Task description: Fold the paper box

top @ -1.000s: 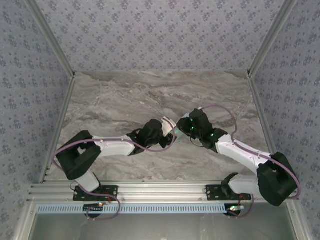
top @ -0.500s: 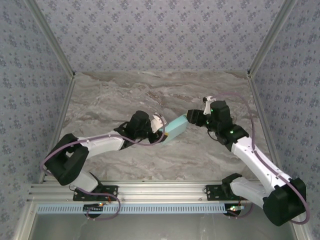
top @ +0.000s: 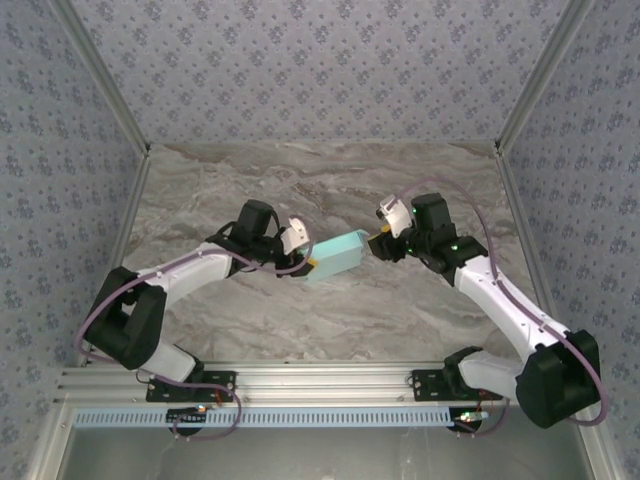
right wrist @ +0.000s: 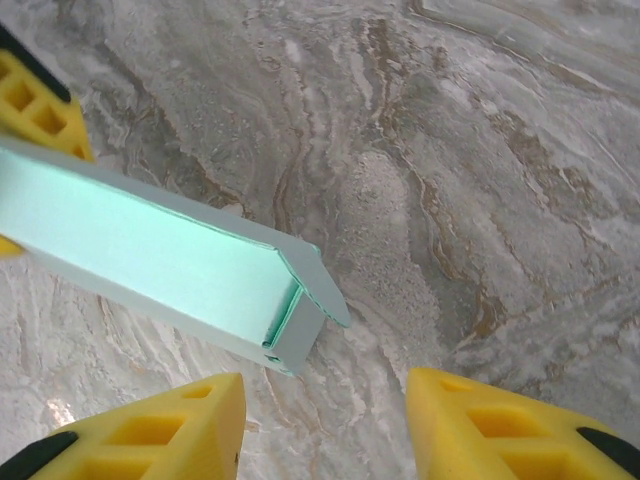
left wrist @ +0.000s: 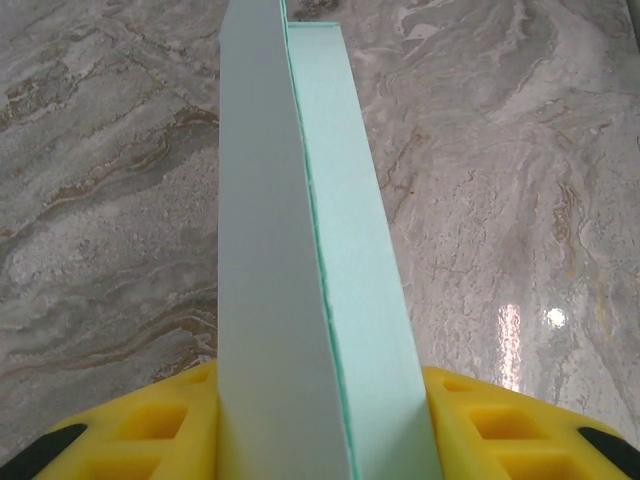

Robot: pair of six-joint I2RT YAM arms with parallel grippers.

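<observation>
- Paper box (top: 337, 255): sitting over the middle of the marble bench (top: 330, 320), slanting between both arms.
- Left gripper (left wrist: 320, 425): clamping the box's left-hand end between yellow pads (left wrist: 150, 430), closed tight on the card.
- Right gripper (right wrist: 325, 425): hanging with fingers spread wide, holding nothing, just beside the box's other end, where a flap is standing ajar.

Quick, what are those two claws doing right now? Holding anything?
Left gripper: closed on the paper box.
Right gripper: open, holding nothing.
</observation>
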